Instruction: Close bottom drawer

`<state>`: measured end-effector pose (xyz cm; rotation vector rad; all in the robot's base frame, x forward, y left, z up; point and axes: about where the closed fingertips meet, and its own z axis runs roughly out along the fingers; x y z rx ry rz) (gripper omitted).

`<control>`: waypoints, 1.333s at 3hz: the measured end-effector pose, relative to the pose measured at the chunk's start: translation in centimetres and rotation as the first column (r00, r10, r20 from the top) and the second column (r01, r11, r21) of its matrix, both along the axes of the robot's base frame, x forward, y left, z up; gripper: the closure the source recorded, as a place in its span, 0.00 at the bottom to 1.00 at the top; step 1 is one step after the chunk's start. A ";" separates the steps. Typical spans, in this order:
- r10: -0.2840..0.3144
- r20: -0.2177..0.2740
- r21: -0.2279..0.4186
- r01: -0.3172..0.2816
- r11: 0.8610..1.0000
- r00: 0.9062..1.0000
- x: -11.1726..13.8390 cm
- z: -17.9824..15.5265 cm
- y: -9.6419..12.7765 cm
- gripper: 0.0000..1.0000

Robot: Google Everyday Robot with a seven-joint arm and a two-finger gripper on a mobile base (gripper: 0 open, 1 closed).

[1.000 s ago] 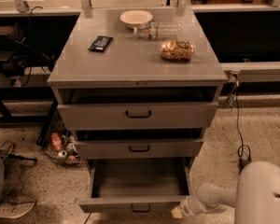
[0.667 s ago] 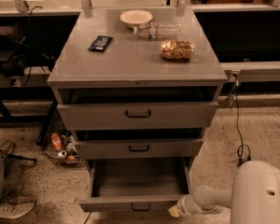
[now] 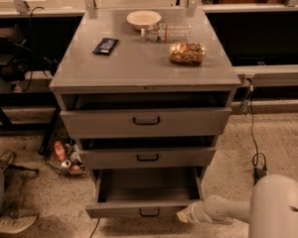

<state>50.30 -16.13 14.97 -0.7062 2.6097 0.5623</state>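
Grey bottom drawer pulled out, gripper at its right corner

We see the grey metal cabinet (image 3: 139, 68) from above and in front, with three drawers stacked in its face. The bottom drawer (image 3: 139, 208) stands pulled well out toward us, its bare inside showing and its short front carrying a small black loop handle (image 3: 149, 213). Above it, the middle drawer (image 3: 147, 157) and the tall-fronted top drawer (image 3: 145, 122) each sit slightly out from the frame, with a dark gap over them.

We find the gripper (image 3: 184, 215) low at the bottom right, its cream tip just beside the right end of the bottom drawer's front, close enough that we cannot say whether it touches. How the gripper is set we cannot tell, but it grasps nothing. Its pale arm (image 3: 223, 209) runs off to the right into the robot's rounded white body (image 3: 280, 207).

On the cabinet top we count a cream bowl (image 3: 143, 19) at the back, a clear water bottle (image 3: 166, 32) lying on its side just beside it, a snack bag (image 3: 187, 53) nearer the right edge, and a dark packet (image 3: 106, 45) to the left. A black cable (image 3: 252, 133) trails down to the speckled floor on the right, and some cans (image 3: 63, 156) lie by the cabinet's left foot.
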 end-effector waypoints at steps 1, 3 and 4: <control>0.000 0.000 0.000 0.000 1.000 1.000 -0.3 0.0 0.0 1.00; -0.017 0.133 0.044 0.011 0.999 0.991 4.3 1.4 1.3 1.00; -0.023 0.245 0.091 0.000 0.996 0.969 8.9 3.1 2.7 1.00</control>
